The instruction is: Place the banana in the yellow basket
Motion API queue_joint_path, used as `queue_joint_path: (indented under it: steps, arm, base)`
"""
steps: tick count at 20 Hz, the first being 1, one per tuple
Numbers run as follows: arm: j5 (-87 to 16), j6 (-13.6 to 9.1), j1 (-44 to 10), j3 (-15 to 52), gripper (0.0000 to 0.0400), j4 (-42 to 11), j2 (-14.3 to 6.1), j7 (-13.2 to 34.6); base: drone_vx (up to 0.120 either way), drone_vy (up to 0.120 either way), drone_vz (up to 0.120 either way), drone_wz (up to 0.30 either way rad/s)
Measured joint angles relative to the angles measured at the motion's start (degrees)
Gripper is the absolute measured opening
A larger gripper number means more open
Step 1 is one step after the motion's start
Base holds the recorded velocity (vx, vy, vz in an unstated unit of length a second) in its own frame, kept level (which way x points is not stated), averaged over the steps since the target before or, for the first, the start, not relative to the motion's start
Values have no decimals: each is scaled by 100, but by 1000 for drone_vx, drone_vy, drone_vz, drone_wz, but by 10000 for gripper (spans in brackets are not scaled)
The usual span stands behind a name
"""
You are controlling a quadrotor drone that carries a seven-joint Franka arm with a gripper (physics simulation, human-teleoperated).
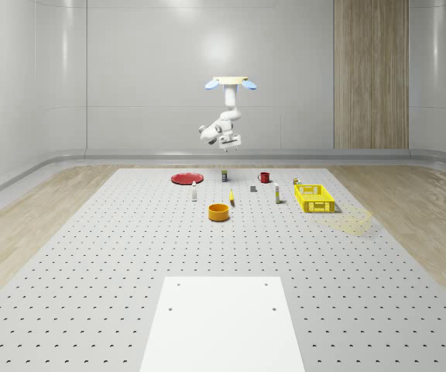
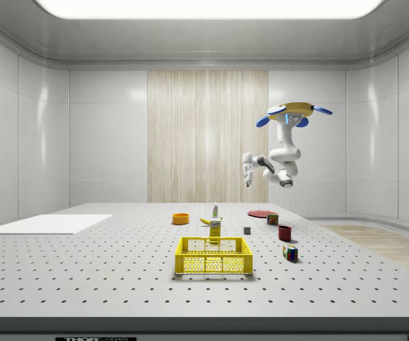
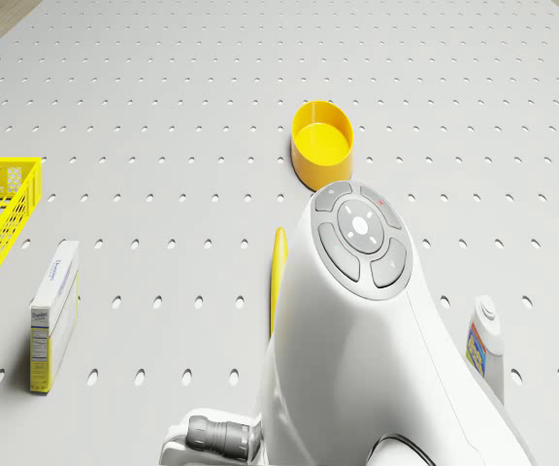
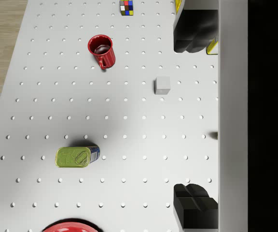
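The banana (image 1: 231, 198) lies on the perforated table between the orange bowl (image 1: 219, 211) and a small box (image 1: 276, 194); in the drone view the banana (image 3: 279, 277) is partly hidden behind my arm. The yellow basket (image 1: 313, 197) stands at the whole-scene view's right, and the same basket (image 2: 214, 256) is nearest the camera in the side view. My drone (image 1: 229, 81) hovers high over the far part of the table. The gripper (image 4: 194, 118) hangs open and empty, well above the table near a green can (image 4: 77, 156) and a grey cube (image 4: 162, 85). It is far above the banana.
A red mug (image 4: 102, 50), a colour cube (image 4: 126, 7) and a red plate (image 4: 71, 226) lie below the gripper. A small bottle (image 3: 483, 335) and the box (image 3: 54, 316) flank the banana. A white panel (image 1: 223, 322) covers the table's near end.
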Motion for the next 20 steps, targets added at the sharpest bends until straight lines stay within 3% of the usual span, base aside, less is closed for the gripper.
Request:
queue_joint_path:
  steps: [5,8,11,17,20]
  arm:
    - [-197,-153,-501,244,400,-61,-238,333]
    - [-218,-158,-668,331,400,-69,-356,450]
    - [-205,-127,-780,397,400,-70,-464,533]
    - [-135,-8,-920,492,400,-62,-663,646]
    - [-91,64,-968,530,400,-56,-757,688]
  base:
    - [112,0,-120,0]
    - [0,93,-120,0]
    - [40,93,-107,0]
    - [120,0,0,0]
    - [120,0,-120,0]
